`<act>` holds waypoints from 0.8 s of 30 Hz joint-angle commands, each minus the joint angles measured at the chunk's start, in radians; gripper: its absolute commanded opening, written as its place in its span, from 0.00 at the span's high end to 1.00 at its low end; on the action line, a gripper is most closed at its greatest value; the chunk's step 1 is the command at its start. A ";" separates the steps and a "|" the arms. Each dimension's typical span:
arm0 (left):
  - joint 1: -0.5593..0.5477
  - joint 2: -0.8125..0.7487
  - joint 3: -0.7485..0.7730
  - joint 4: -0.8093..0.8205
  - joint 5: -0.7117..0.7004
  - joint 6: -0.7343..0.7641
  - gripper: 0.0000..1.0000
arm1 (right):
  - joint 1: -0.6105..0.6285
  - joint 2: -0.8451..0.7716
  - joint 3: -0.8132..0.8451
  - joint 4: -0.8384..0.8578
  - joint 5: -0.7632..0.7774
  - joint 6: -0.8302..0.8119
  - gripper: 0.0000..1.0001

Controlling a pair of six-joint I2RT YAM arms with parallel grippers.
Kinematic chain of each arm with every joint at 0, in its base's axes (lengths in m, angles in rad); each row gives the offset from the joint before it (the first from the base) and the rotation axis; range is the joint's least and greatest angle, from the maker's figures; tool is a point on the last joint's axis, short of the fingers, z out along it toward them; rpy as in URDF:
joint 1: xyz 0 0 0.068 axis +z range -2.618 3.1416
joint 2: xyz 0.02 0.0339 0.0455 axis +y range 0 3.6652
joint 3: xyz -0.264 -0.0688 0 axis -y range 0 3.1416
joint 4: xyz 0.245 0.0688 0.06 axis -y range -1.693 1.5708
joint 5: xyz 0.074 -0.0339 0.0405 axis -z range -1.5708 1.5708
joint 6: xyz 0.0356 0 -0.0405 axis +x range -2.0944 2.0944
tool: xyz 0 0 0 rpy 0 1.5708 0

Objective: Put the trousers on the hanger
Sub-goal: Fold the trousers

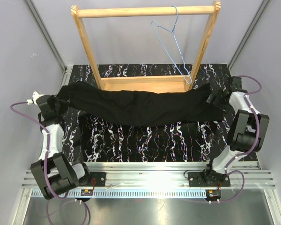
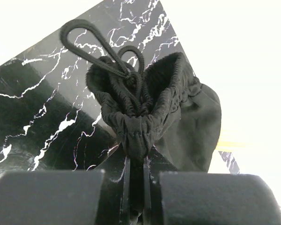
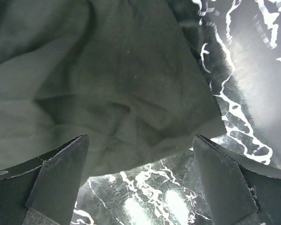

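Bench (image 1: 145, 140) of black marbled pattern fills the middle of the overhead view, with a wooden rack (image 1: 84, 42) standing at its far side, top centre. Trousers (image 1: 140, 107) lie stretched across the bench just in front of the rack. Their long axis runs left to right of the frame, and the middle sags toward the bottom edge. Left claw (image 2: 136, 178), at the left end, is pinched tight on the gathered waistband (image 2: 140, 126), with the drawstring (image 2: 131, 80) looping up above it. Right claw (image 3: 140, 140), at the right end, stands wide open and grips nothing; the leg hem (image 3: 178, 136) lies just under and between its fingers. Hanger (image 1: 178, 56) dangles from the rack's top bar (image 1: 145, 11), upper right, above and behind the trousers, so the right arm is the nearer one. That claw likely needs to close on the hem first.
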 commanded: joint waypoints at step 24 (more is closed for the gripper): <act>0.097 0.008 0.030 0.028 0.246 0.016 1.00 | 0.003 0.386 0.297 0.022 0.063 -0.049 0.00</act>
